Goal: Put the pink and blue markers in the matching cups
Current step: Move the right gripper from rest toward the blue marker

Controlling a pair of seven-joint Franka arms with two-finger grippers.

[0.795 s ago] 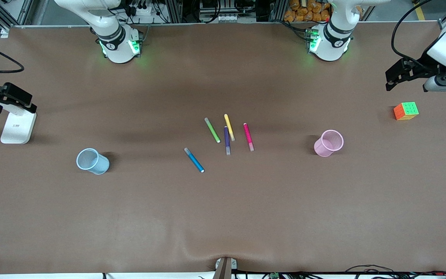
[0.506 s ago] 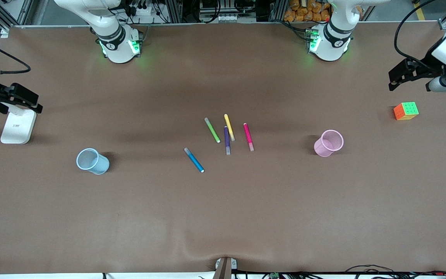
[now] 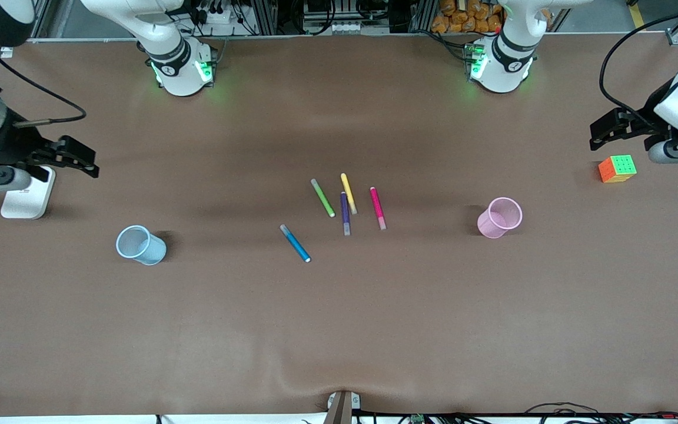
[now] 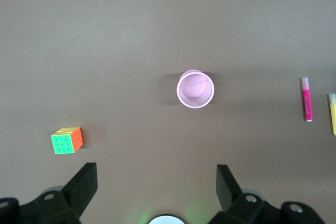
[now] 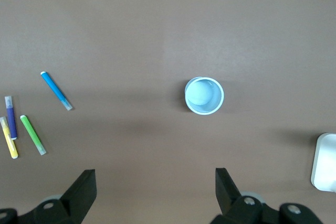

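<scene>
The brown table (image 3: 339,330) carries all items. The right gripper (image 3: 83,160) hangs in the air at the right arm's end of the table, beside a white rectangular block (image 3: 26,197); its fingers stand wide apart and hold nothing. The left gripper (image 3: 601,128) hangs in the air at the left arm's end, near a multicoloured puzzle cube (image 3: 617,168); its fingers also stand wide apart and empty.

The pink cup (image 3: 499,217) stands upright toward the left arm's end, nearer to the front camera than the cube. The blue cup (image 3: 140,245) stands upright toward the right arm's end, nearer to the front camera than the white block. Both cups are empty.

Five markers lie flat at mid-table, between the cups. The pink marker (image 3: 378,208) lies on the pink-cup side of the group. The blue marker (image 3: 295,243) lies nearest the front camera, apart from the rest. The green marker (image 3: 322,198), yellow marker (image 3: 348,193) and purple marker (image 3: 345,213) lie between them; yellow and purple touch or nearly touch.
</scene>
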